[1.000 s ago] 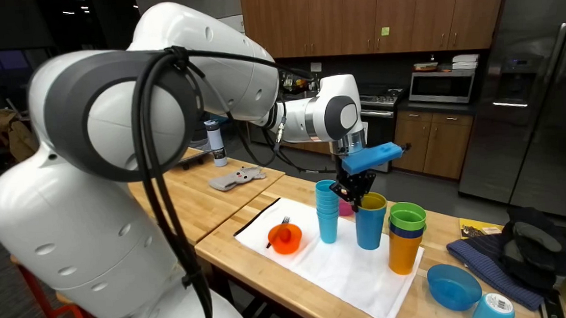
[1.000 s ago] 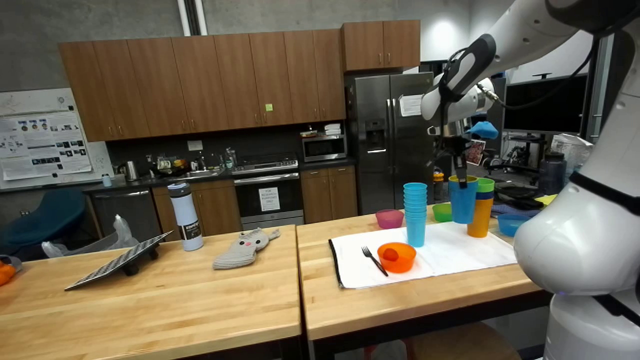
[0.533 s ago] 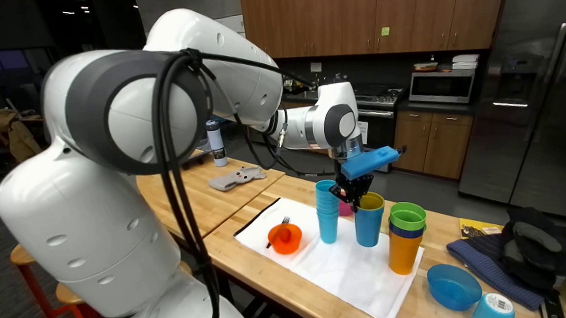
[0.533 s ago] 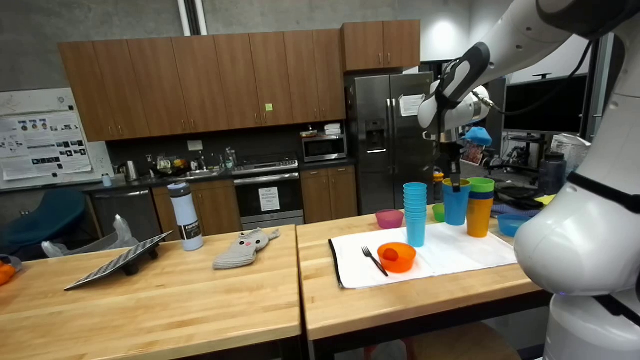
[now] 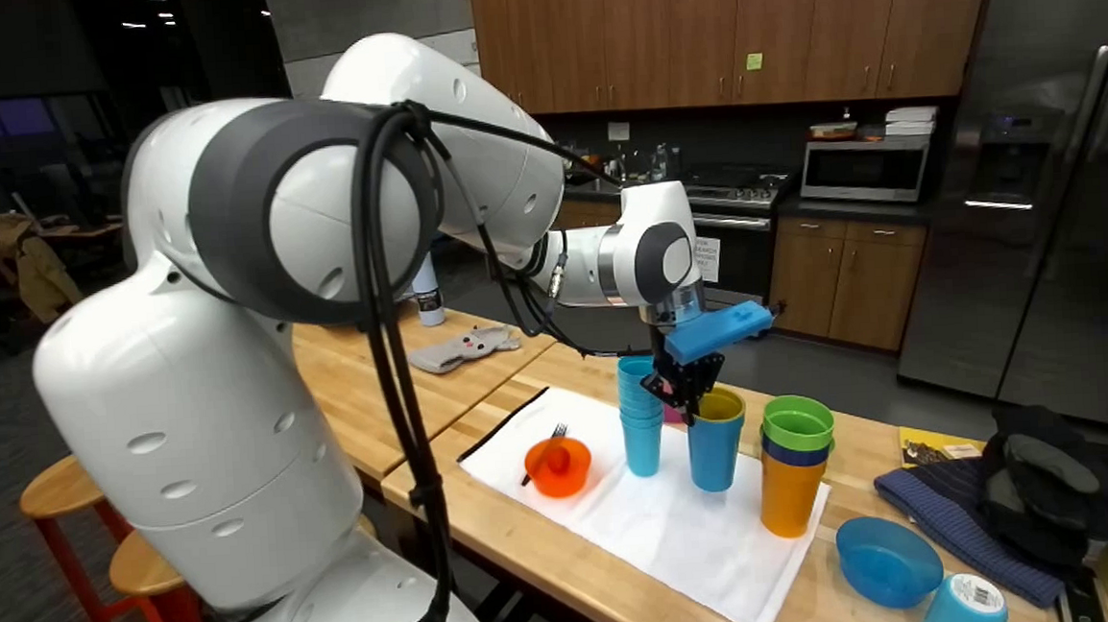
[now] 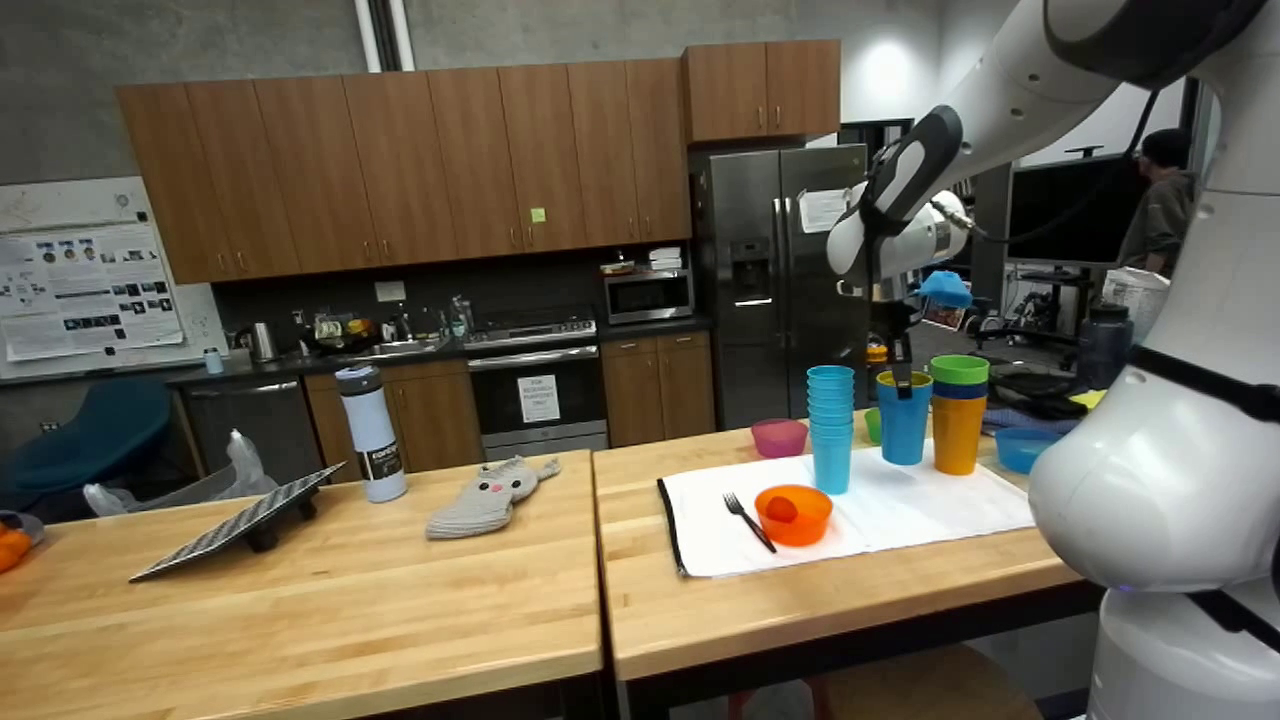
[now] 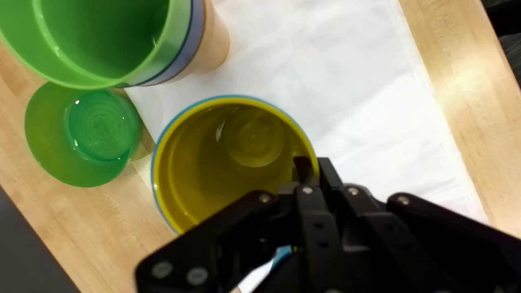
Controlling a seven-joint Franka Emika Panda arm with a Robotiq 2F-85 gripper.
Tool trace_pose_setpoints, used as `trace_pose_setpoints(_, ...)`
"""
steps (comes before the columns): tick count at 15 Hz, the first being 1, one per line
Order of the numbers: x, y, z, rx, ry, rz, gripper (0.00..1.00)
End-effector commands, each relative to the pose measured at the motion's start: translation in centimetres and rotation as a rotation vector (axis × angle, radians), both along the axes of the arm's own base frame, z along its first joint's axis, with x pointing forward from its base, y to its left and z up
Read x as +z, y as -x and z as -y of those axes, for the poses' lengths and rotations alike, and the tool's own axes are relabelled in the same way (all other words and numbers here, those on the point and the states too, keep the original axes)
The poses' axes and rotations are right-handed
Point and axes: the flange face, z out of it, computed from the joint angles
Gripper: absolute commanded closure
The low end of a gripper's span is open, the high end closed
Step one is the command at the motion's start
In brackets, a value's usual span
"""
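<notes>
Where the pincer (image 7: 316,170) bites, wrist view: its jaws almost meet, clenched with only the rim of the yellow-lined blue cup (image 7: 211,162) between them, one finger inside the wall, one outside.
White cloth (image 5: 683,534): in an exterior view I see the cup roughly upright over it, between the light-blue cup stack (image 5: 643,440) and the green-topped orange stack (image 5: 789,491); whether the cup's base touches the cloth, I cannot tell.
Orange bowl (image 6: 800,530): in an exterior view it sits just beside the black fork (image 6: 752,525), well apart from the pincer, whose tips show at the cup's rim.
</notes>
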Motion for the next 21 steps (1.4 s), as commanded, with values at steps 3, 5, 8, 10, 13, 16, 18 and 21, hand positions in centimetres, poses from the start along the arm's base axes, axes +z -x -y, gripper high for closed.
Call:
trace_pose_setpoints(3,-0.62,-0.86,-0.32,0.017,-0.002,0.025,0.98)
trace_pose_setpoints(5,-0.80,-0.84,-0.39,0.029,0.006,0.019,0.68)
trace_pose_setpoints(8,-1.27,-0.69,-0.37,0.015,0.002,0.001,0.82)
trace_pose_setpoints(10,-1.28,-0.69,-0.36,0.015,0.002,0.001,0.68)
trace_pose_setpoints(13,-1.29,-0.69,-0.35,0.014,0.002,0.000,0.67)
trace_pose_setpoints(16,-1.29,-0.69,-0.35,0.014,0.002,0.000,0.67)
trace_pose_setpoints(18,-1.29,-0.69,-0.35,0.014,0.002,0.000,0.67)
trace_pose_setpoints(21,-1.29,-0.69,-0.35,0.014,0.002,0.000,0.67)
